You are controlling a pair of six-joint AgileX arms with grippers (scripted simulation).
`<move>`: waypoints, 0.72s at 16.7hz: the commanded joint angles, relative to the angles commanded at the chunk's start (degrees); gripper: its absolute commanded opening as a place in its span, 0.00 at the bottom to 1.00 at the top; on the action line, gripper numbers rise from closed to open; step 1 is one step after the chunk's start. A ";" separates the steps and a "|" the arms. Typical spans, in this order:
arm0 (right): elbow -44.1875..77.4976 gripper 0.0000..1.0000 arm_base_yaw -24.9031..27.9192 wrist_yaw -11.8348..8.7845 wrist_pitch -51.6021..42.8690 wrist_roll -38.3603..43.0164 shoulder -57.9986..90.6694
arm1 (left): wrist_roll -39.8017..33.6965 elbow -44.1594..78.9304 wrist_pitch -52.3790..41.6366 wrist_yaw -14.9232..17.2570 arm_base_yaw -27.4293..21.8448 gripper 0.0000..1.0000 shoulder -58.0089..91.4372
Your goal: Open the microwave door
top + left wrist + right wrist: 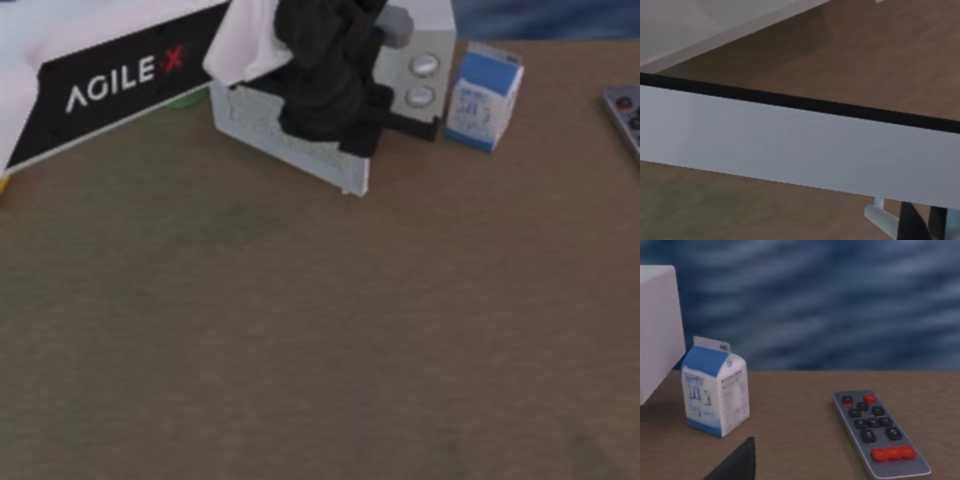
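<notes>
The white microwave (430, 30) stands at the table's far edge, with two silver knobs (423, 80) on its right panel. The microwave door (280, 135), white with a speckled grey window, stands swung out at an angle, its free edge toward the table's middle. My left arm reaches in from the left, and its black left gripper (415, 126) hangs over the door. In the left wrist view the door (800, 145) is a wide pale band. There the left gripper (925, 225) is shut around the door's pale handle (882, 217). My right gripper (742, 460) is out of the top view.
A blue-and-white milk carton (483, 97) (715, 392) stands right of the microwave (655, 330). A grey remote with red buttons (625, 115) (877, 432) lies at the table's right edge. Something green (185, 97) peeks from under the left arm.
</notes>
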 joint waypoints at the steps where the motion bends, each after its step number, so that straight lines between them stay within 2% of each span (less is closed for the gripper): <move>1: 0.00 1.00 0.00 0.00 0.00 0.00 0.00 | 0.00 0.00 0.00 0.00 0.00 0.00 0.00; 5: 0.00 1.00 0.00 0.00 0.00 0.00 0.00 | 0.60 -1.02 0.36 0.76 -0.11 0.00 -0.47; 12: 0.00 1.00 0.00 0.00 0.00 0.00 0.00 | 7.27 -7.29 2.78 4.17 1.80 0.00 -5.01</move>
